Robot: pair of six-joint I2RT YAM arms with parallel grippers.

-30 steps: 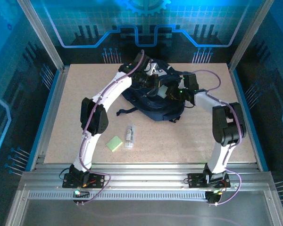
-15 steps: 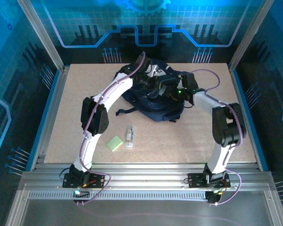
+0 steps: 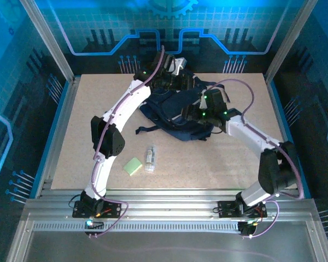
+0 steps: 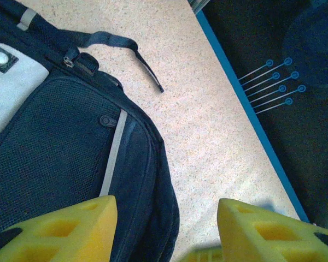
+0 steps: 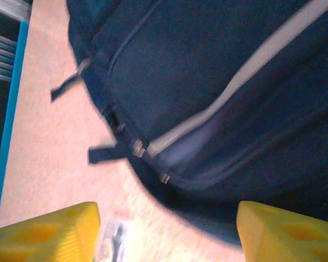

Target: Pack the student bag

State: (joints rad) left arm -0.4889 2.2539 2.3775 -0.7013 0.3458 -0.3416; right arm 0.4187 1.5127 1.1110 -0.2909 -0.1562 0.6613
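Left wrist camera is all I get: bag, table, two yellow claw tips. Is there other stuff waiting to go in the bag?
Observer: Yes, a small green pad lies on the table, in front of the student bag.
Operator: Anything beside it?
Observer: A small clear container, just to its right.
Operator: Where's the other claw?
Observer: The right claw is open above the bag's near side.
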